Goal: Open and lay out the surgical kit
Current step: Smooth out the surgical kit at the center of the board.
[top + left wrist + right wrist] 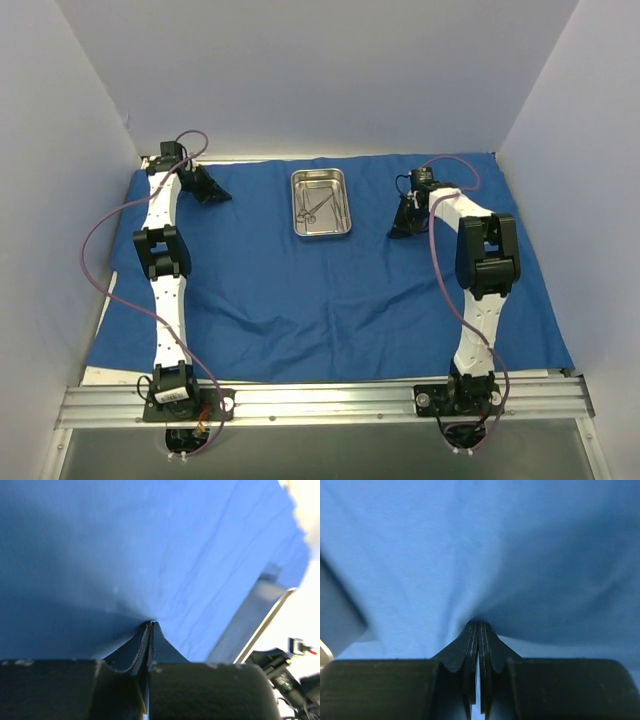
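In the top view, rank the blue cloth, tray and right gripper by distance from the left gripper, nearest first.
1. blue cloth, under the left gripper, far left.
2. tray, centre back.
3. right gripper, right of the tray.

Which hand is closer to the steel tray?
The right hand, just right of the steel tray; the left hand is farther off, near the far-left corner of the blue cloth.

Royal-blue cloth wrap (330, 300) spread open, lightly wrinkled; rectangular steel tray (320, 173) at its far centre holds crossed silver scissor-handled instruments (313, 207).
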Controlling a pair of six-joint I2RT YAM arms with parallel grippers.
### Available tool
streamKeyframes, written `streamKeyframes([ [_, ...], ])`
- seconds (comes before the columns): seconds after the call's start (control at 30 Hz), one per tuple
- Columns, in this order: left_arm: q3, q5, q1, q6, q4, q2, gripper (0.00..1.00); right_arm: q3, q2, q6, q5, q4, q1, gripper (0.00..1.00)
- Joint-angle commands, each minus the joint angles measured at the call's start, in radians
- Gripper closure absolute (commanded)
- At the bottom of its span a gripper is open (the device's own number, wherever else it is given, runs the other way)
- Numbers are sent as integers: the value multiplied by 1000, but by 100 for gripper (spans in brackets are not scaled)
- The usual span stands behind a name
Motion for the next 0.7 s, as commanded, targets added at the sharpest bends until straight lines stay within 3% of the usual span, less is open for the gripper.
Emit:
streamKeyframes([
  [0.0,32,-3,16,-12,153,83,98,15,111,36,-83,-58,25,100],
  [0.1,26,-47,13,17,156,-7,98,65,110,16,-76,-86,25,100],
  [0.13,2,-84,11,36,154,-103,98,79,108,-2,-69,-96,23,100],
  [0.27,-355,-345,14,86,219,-401,98,116,84,-42,-45,-129,23,100],
  [0.33,-392,-424,13,123,135,-482,98,125,62,-59,-31,-152,25,100],
  [0.53,-464,-486,-1,234,-109,-495,98,119,-14,-114,-11,-202,27,100],
  [0.67,-618,-542,-29,240,-116,-552,98,113,-70,-132,6,-228,36,100],
])
